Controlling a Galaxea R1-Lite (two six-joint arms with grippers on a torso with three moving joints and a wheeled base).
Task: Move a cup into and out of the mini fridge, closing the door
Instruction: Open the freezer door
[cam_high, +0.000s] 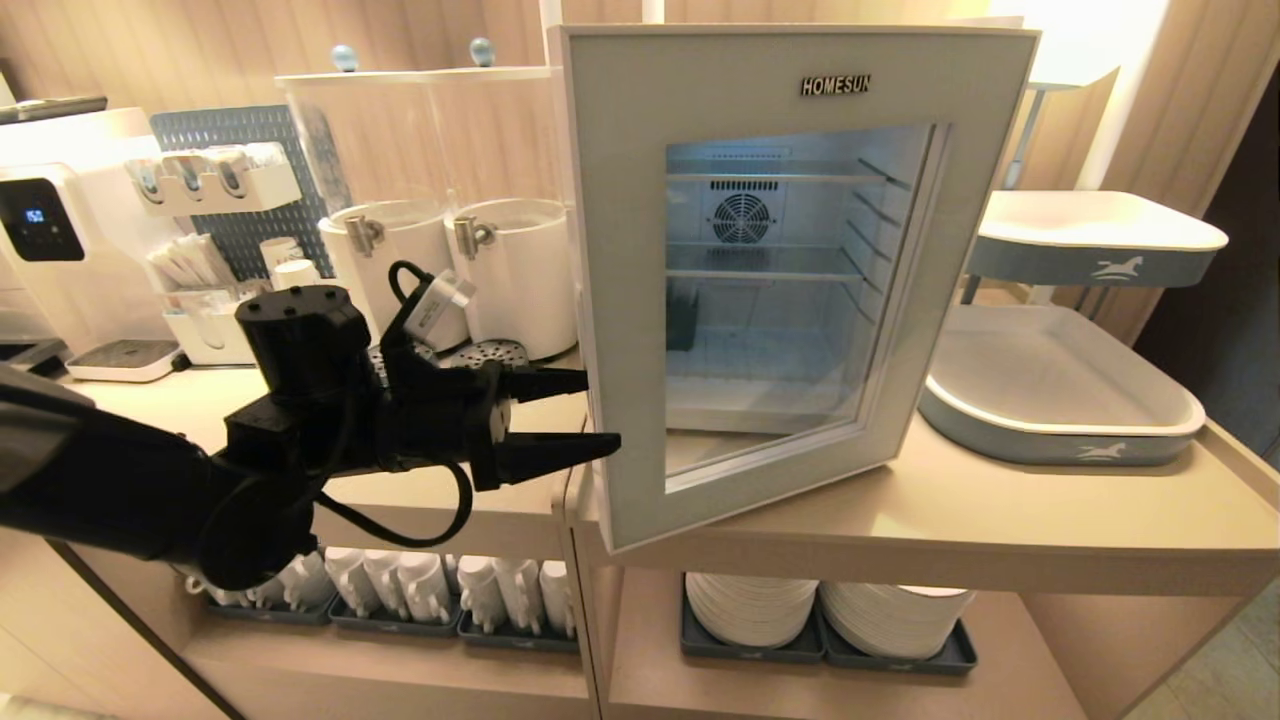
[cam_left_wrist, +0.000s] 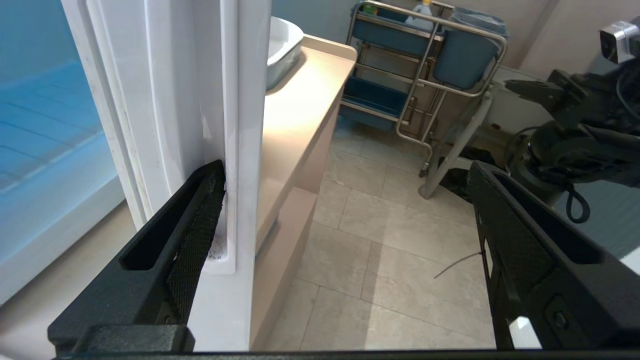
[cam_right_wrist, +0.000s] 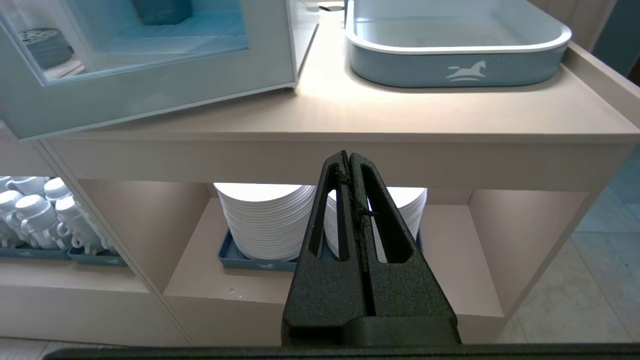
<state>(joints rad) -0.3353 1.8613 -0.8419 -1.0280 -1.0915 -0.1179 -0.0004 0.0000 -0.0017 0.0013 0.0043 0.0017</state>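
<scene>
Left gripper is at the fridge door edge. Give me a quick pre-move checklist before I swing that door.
1. Left gripper open, fingers either side of the free edge of the door: ok.
2. One finger lies against the door's inner face; firm contact: cannot tell.
3. Door ajar, not latched to the mini fridge: ok.
4. Cup's whereabouts: a dark shape stands inside the fridge; cannot tell what it is.
5. Grey tray beside the fridge, apart from the door: ok.
6. Right gripper shut, parked low before the shelf: ok.

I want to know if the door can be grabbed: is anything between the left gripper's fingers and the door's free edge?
Nothing. In the head view the open left gripper sits right at the door edge; the left wrist view shows one finger against it.
</scene>
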